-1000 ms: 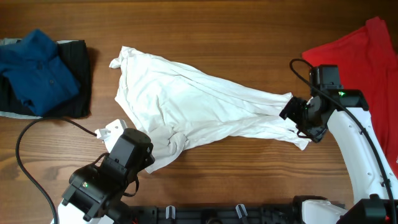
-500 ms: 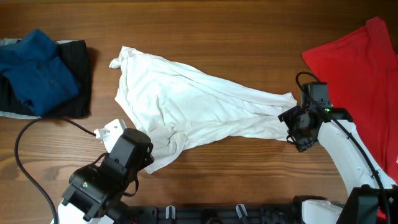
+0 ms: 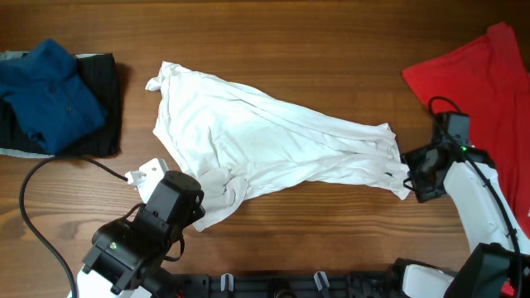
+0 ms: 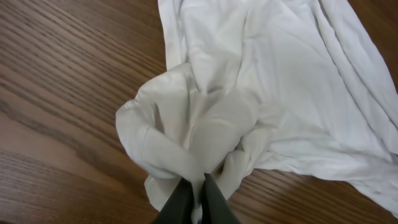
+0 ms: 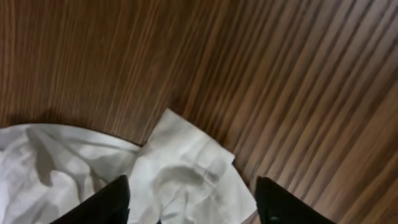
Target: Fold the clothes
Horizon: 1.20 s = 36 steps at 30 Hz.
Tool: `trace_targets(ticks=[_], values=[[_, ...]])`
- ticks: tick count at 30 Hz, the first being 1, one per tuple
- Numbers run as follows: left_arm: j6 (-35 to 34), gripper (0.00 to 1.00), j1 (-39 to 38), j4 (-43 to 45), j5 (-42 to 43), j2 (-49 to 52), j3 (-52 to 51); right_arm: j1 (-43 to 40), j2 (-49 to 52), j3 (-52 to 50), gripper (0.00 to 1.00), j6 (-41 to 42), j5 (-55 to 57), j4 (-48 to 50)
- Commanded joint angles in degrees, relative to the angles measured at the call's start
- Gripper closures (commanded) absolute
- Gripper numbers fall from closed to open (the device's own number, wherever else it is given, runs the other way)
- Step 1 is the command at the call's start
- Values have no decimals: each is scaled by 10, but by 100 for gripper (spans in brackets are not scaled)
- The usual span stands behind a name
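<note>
White T-shirt (image 3: 273, 141) is lying rumpled across the middle of the table (image 3: 331, 41), running as a long creased band from upper left toward the right. It is not flat yet. Red shirt (image 3: 489, 74) is waiting at the upper right edge; a blue garment (image 3: 50, 95) is sitting on the far left, well apart from both.

Left gripper (image 4: 198, 198) is pinching a bunched wad of the T-shirt's near edge, fingers pressed together on the cloth at the bottom of the wrist view. Right gripper (image 5: 194, 204) is hovering with fingers spread wide over the shirt's right-hand tip and is gripping nothing. In the wrist view a small flat corner of the shirt is poking out onto bare wood between them.

Judgement: this looks like the spreading-out step, with no fold under way. One end is being held and the other is lying loose.

The next move is likely calling for the right fingers to drop onto that exposed corner and close on a single layer. Both arms would then draw apart to pull the creases flat — the risk is catching a bunched fold instead of the edge.
</note>
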Motion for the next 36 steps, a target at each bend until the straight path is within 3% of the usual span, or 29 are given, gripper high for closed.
trace_targets(ticks=[1,7,19,21,22,23,24,36], values=[[-5,94,3,2,-16,0,1,-3,6,-22,37,-20,6,11],[-5,94,3,2,-16,0,1,-3,27,-79,43,-20,-44,105],[-5,94,3,2,-16,0,1,-4,30,-80,55,-21,-17,105],[-5,94,3,2,-16,0,1,-4,30,-80,53,-27,-16,102],[-5,94,3,2,-16,0,1,-4,30,-80,48,-37,-16,102],[-5,93,3,2,-16,0,1,-4,29,-79,36,-43,-16,96],[-5,94,3,2,-16,0,1,-4,28,-78,33,-50,-17,94],[-5,94,3,2,-16,0,1,-4,25,-43,34,-96,-64,86]])
